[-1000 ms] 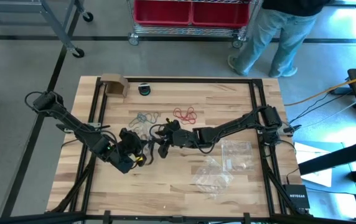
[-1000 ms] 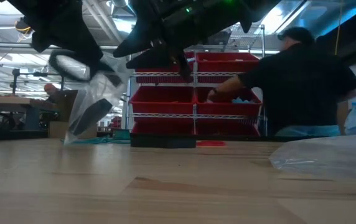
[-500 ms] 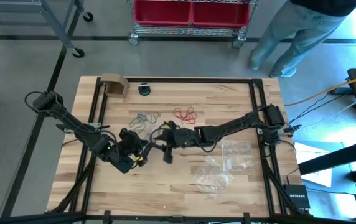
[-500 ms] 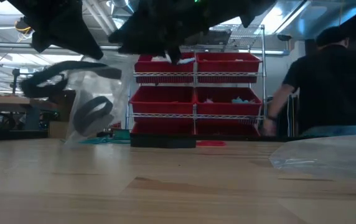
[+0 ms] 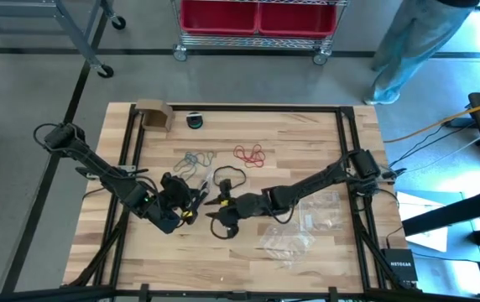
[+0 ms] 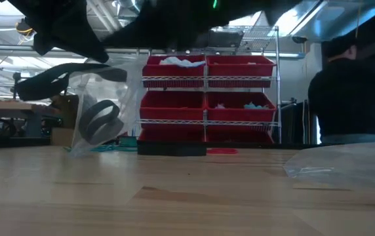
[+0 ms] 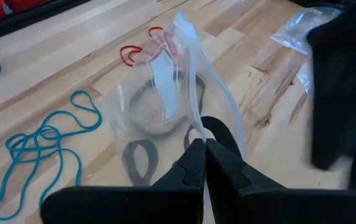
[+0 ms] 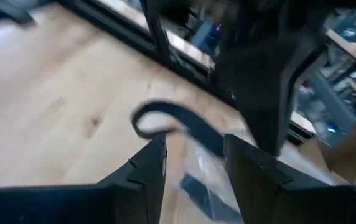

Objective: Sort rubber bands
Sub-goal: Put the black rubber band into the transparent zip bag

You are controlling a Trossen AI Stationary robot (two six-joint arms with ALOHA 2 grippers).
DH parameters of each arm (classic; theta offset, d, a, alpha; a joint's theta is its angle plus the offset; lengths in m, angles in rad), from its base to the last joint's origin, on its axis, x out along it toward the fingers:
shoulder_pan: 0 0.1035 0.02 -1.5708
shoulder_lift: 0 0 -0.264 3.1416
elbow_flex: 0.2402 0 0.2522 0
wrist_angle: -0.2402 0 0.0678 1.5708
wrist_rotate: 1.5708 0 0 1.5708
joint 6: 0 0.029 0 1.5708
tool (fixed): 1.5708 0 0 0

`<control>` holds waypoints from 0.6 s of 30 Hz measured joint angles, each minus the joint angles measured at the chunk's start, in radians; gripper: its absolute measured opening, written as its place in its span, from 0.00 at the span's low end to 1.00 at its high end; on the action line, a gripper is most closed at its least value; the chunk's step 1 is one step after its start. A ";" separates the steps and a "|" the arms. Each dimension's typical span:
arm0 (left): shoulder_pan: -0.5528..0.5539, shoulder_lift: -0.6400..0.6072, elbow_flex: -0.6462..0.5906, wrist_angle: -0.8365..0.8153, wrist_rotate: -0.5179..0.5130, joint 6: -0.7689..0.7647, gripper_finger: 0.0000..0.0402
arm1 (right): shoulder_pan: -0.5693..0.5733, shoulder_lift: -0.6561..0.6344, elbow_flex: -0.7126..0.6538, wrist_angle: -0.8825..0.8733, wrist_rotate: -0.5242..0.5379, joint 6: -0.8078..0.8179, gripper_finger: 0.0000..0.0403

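The left gripper (image 7: pixel 200 163) is pinching a clear zip bag (image 7: pixel 165 102) holding black bands (image 7: pixel 142 158). The right gripper (image 8: pixel 193 163) is moving with fingers parted around a black band (image 8: pixel 165 118). Teal bands (image 5: pixel 192 159) and red bands (image 5: pixel 249 153) are lying on the table (image 5: pixel 307 126).

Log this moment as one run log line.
left hand: shut on clear bag, black bands inside | right hand: open beside bag, black band ahead | teal bands, red bands: on table
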 joint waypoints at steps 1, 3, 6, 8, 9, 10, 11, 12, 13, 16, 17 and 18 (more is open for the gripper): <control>0.000 0.000 0.000 0.000 0.000 -0.001 0.00 | 0.000 0.017 0.000 0.017 0.014 -0.008 0.38; 0.000 0.000 0.000 0.000 0.000 -0.002 0.00 | 0.000 0.045 -0.002 0.057 0.021 -0.029 0.38; 0.000 0.000 0.000 0.000 0.000 -0.002 0.00 | 0.000 0.064 -0.001 0.148 0.044 -0.075 0.38; 0.000 0.000 0.000 0.000 0.000 -0.002 0.00 | 0.000 0.074 0.000 0.184 0.077 -0.091 0.38; 0.000 0.000 0.000 0.000 0.000 -0.002 0.00 | -0.001 0.081 0.000 0.186 0.086 -0.092 0.38; 0.000 0.000 0.000 0.000 0.000 -0.002 0.00 | -0.005 0.088 0.005 0.181 0.086 -0.093 0.38; 0.000 -0.001 0.000 0.000 0.000 -0.002 0.00 | -0.008 0.091 0.010 0.170 0.082 -0.095 0.38; 0.000 -0.001 0.000 0.000 0.000 -0.002 0.00 | -0.009 0.092 0.014 0.157 0.070 -0.095 0.38; 0.000 -0.001 0.000 -0.001 0.000 -0.002 0.00 | -0.012 0.098 0.026 0.152 0.053 -0.096 0.38; 0.000 -0.001 0.000 0.000 0.000 -0.002 0.00 | -0.015 0.116 0.062 0.142 0.045 -0.122 0.38; 0.000 -0.001 0.000 0.000 0.000 -0.002 0.00 | -0.015 0.131 0.083 0.144 0.048 -0.127 0.38; 0.000 -0.001 0.000 0.000 0.000 -0.003 0.00 | -0.015 0.141 0.098 0.137 0.048 -0.135 0.38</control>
